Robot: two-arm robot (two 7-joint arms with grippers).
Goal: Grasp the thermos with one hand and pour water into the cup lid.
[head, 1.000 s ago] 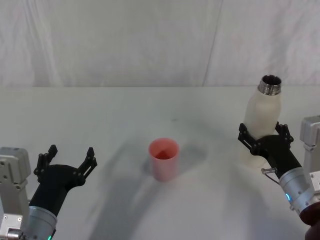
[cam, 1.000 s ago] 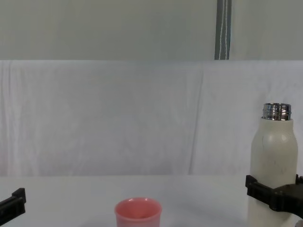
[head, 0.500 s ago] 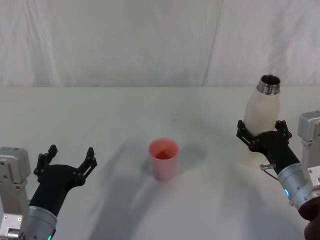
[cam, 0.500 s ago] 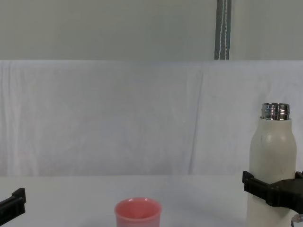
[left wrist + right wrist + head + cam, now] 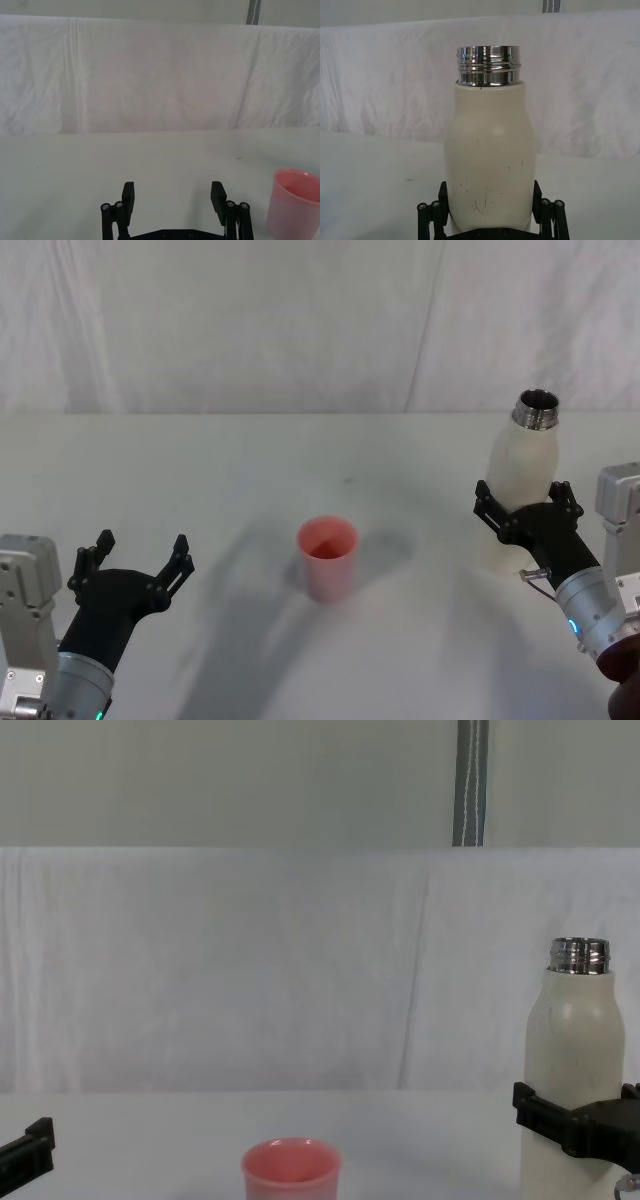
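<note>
Nearest, at the left, the left gripper [image 5: 136, 566] waits with its jaws spread and nothing between them. Further in, mid-table, stands the cup lid [image 5: 327, 559], upright and apparently dry. At the right, the right gripper [image 5: 528, 513] clasps the lower body of the upright thermos [image 5: 522, 470]. The grasp looks made; pouring has not begun. Next, I judge: carry the thermos left over the cup lid, then tilt.

Bare table [image 5: 220, 480] between thermos [image 5: 523, 475] and cup lid [image 5: 327, 558]; nothing between.
</note>
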